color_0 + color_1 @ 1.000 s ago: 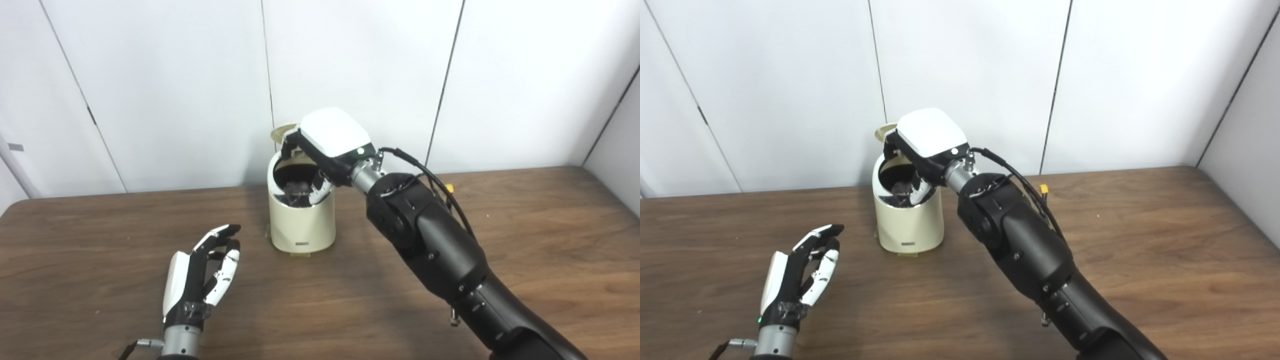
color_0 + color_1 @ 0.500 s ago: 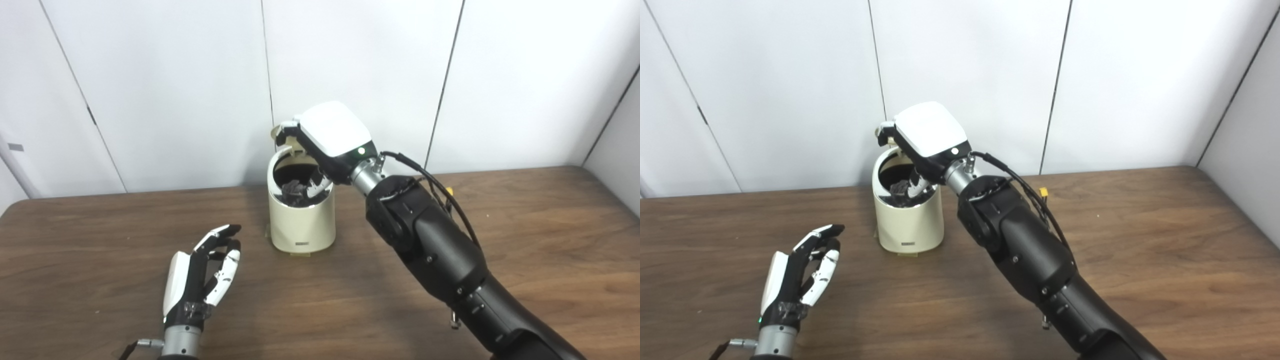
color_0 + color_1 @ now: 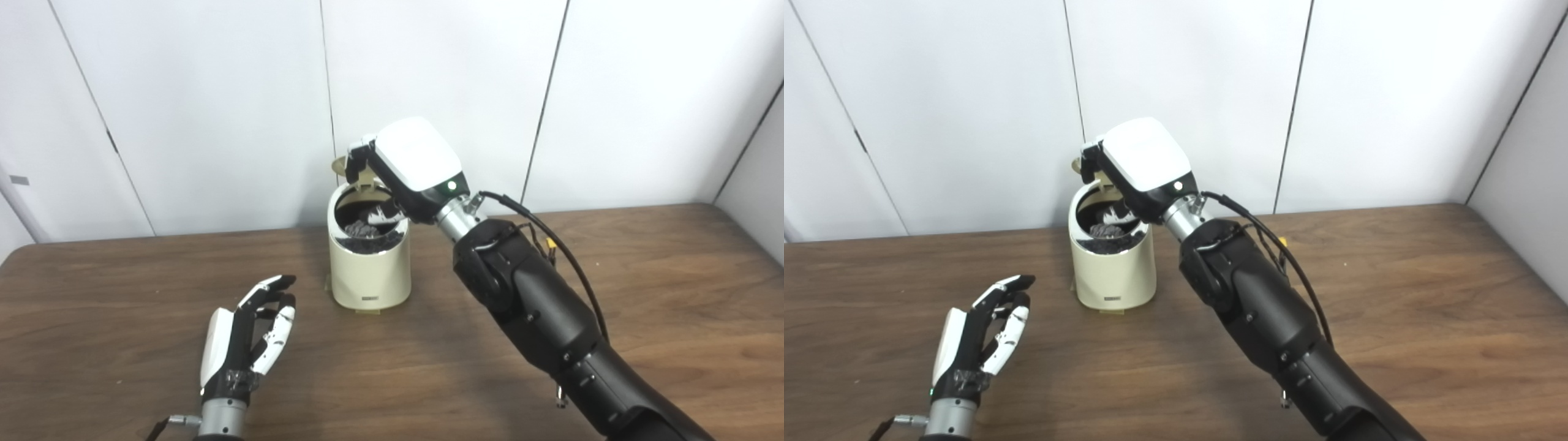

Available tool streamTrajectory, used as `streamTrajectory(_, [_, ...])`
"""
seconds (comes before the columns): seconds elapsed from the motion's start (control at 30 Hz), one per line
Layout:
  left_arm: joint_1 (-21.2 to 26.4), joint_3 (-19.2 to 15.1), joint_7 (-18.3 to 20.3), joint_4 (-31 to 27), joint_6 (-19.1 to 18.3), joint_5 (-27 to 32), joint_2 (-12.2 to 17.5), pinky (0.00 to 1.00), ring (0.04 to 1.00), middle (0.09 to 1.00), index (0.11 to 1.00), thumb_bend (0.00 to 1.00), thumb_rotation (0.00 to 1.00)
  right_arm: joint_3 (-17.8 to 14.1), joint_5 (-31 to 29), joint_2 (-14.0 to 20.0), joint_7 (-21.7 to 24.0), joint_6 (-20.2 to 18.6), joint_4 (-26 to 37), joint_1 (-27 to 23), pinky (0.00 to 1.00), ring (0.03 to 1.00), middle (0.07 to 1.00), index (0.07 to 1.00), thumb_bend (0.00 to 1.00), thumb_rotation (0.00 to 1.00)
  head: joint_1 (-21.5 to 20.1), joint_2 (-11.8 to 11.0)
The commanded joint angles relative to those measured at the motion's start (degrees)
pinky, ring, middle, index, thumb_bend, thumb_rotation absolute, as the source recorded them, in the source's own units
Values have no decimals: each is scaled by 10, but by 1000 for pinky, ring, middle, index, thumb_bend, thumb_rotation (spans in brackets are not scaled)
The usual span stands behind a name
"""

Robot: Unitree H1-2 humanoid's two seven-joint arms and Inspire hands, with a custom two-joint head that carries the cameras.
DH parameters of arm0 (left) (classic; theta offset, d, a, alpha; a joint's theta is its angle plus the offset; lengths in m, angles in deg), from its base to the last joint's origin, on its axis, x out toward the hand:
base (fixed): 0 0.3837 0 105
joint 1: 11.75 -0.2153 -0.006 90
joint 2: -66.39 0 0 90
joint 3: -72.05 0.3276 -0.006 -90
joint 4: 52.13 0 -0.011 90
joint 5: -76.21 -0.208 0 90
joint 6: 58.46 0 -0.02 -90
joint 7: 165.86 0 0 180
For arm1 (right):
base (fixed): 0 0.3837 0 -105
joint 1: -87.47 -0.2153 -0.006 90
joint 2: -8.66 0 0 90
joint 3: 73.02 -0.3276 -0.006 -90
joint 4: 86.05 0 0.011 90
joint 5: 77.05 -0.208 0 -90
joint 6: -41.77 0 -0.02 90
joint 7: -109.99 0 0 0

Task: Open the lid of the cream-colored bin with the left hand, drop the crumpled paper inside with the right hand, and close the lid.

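Two steps look done: lid (image 3: 344,166) is up behind the cream bin (image 3: 369,269) and a grey crumpled wad, prob the paper (image 3: 362,229), lies inside the bin. Remaining step, by my read: close the lid. R hand (image 3: 411,160) hovers just above the bin mouth, fingers (image 3: 356,158) reaching toward the raised lid; whether they touch it can't tell. They look curled, holding nothing visible. L hand (image 3: 245,340) hovers above the table (image 3: 643,275), in front-left of the bin, well apart, fingers relaxed, apart, empty. Next move needs a push on the lid, forward and down, w/o tipping the bin.
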Motion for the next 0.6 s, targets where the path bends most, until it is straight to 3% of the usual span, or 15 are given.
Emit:
streamTrajectory(0.0, [4,0,-5,-9,8,-1,0,676,771,797,796,361,793,-23,-19,0,-18,-2,28,-8,304,426,559,471,511,0,0,1])
streamTrajectory(0.13, [9,-4,-19,3,29,-1,2,658,755,781,781,350,780,-73,-87,-13,-56,14,58,46,306,418,536,476,514,0,-2,-2])
streamTrajectory(0.23, [13,-7,-26,11,40,3,3,647,746,772,774,337,764,-93,-113,-13,-81,30,69,84,340,427,532,472,514,0,0,-5])
streamTrajectory(0.3, [14,-10,-27,13,43,6,3,652,746,769,774,326,758,-100,-117,-12,-91,31,76,107,251,342,511,473,515,1,1,-6])
streamTrajectory(0.37, [16,-13,-27,15,47,9,3,653,745,764,774,311,740,-107,-116,-10,-100,29,82,135,189,272,548,488,493,123,4,-7])
streamTrajectory(0.47, [17,-16,-28,19,54,14,4,648,740,759,772,297,727,-117,-139,-7,-109,43,75,169,161,233,504,495,484,154,10,-7])
streamTrajectory(0.5, [17,-16,-28,20,57,15,5,642,735,757,771,300,725,-118,-147,-4,-111,50,72,179,203,284,593,496,482,159,11,-7])
streamTrajectory(0.53, [17,-16,-28,20,58,15,5,641,734,756,771,304,725,-119,-156,-2,-109,57,70,189,233,326,625,536,444,231,13,-7])
streamTrajectory(0.57, [17,-17,-28,19,58,15,5,642,734,756,772,308,727,-119,-164,-1,-109,64,67,198,263,366,651,615,372,410,16,-7])
